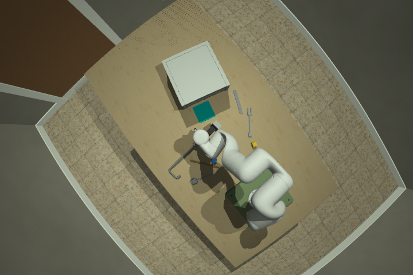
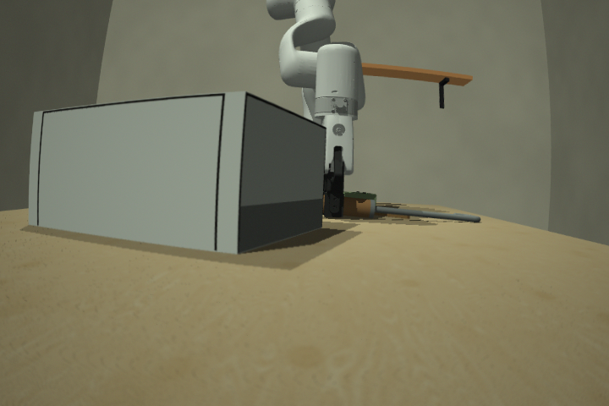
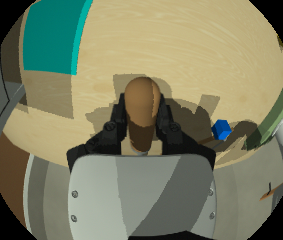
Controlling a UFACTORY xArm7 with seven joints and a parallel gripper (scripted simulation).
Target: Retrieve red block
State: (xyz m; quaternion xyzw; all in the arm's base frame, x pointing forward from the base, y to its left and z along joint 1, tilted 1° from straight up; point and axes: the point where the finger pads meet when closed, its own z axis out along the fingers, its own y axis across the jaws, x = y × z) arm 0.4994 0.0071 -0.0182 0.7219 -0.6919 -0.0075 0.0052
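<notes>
My gripper [image 3: 141,102] is shut on the brown wooden handle [image 3: 141,103] of a hook tool. Its grey rod [image 1: 180,158] runs along the table to a hooked end [image 1: 175,176]. In the side view the gripper [image 2: 334,203] stands low on the table just beside the grey cabinet [image 2: 171,169], with the handle [image 2: 358,205] and rod [image 2: 430,214] lying behind it. The teal square [image 1: 204,111] lies on the table in front of the cabinet [image 1: 195,74] and shows at the upper left of the wrist view [image 3: 51,30]. The red block is not visible in any view.
A grey bar [image 1: 237,101], a fork-ended tool [image 1: 249,121] and a yellow block [image 1: 254,144] lie right of the square. A blue block [image 1: 214,160], a brown stick [image 1: 205,162] and a round-headed tool [image 1: 195,180] lie near the arm's green base [image 1: 246,194].
</notes>
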